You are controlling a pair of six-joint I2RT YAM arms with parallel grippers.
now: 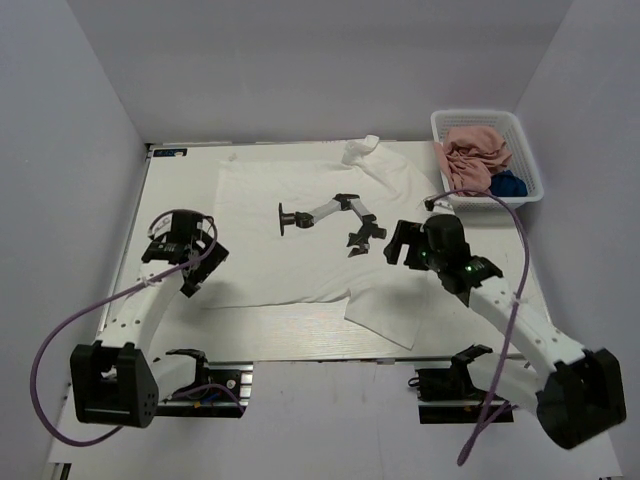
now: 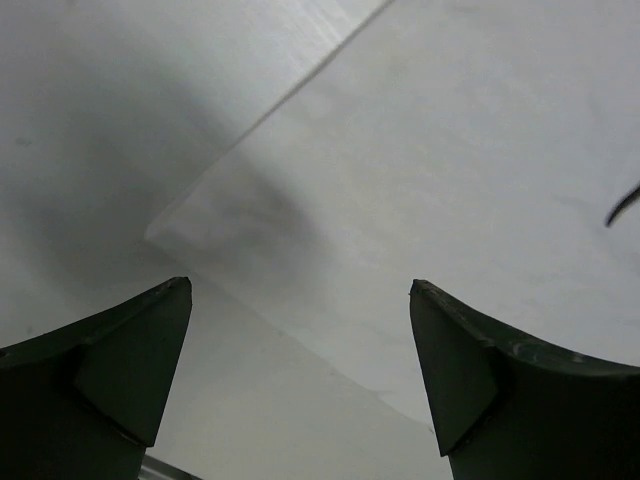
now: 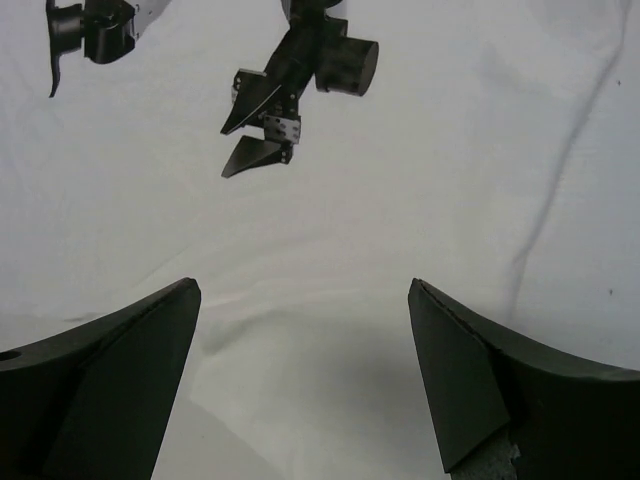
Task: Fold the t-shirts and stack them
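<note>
The white t-shirt (image 1: 290, 260) lies spread flat on the table, its black print (image 1: 330, 215) facing up. The dusty pink shirt (image 1: 475, 155) and the navy shirt (image 1: 508, 185) lie crumpled in the basket. My left gripper (image 1: 203, 268) is open and empty over the shirt's left edge; the left wrist view shows the cloth (image 2: 450, 180), one of its corners, and my gripper (image 2: 300, 285). My right gripper (image 1: 395, 245) is open and empty over the shirt's right side, near the print (image 3: 290, 80), with white cloth (image 3: 400, 200) below the gripper (image 3: 305, 285).
A white lattice basket (image 1: 527, 140) stands at the back right corner. Bare table (image 2: 100, 100) lies left of the shirt. One sleeve (image 1: 385, 310) lies near the front edge, another (image 1: 362, 150) at the back. White walls enclose three sides.
</note>
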